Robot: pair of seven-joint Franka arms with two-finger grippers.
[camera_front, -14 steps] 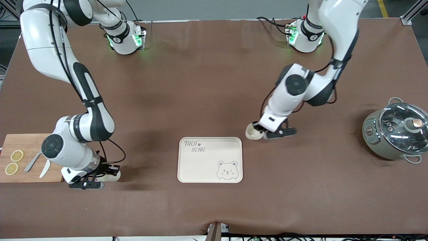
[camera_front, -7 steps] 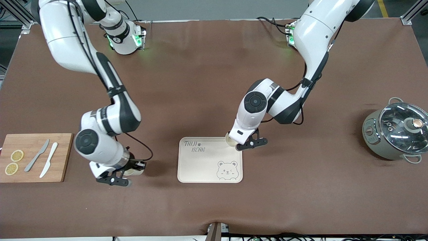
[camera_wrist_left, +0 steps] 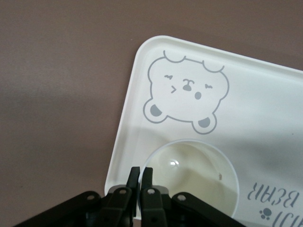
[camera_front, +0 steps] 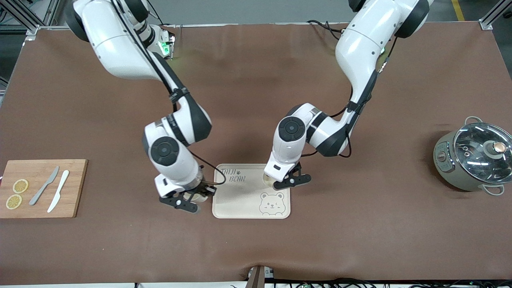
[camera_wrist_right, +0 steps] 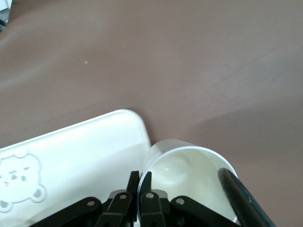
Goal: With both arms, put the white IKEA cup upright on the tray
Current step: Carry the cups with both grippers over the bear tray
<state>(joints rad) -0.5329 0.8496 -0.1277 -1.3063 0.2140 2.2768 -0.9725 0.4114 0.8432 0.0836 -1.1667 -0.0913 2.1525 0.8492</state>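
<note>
Both have just arrived: left tool point(camera_front: 279, 184) clamps first cup point(camera_front: 267, 179) over the tray point(camera_front: 244, 202); right tool point(camera_front: 199, 195) clamps second cup point(camera_front: 204, 197) just short of its edge.

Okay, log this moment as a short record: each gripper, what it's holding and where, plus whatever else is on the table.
left gripper: shut on the rim of cup one, over the tray, next to its bear face
right gripper: shut on the rim of cup two, over the table just off the tray's corner toward the right arm's end
cups: both open end up
right arm's end of table: cutting board with two knives and lemon slices
left arm's end of table: lidded pot
</note>
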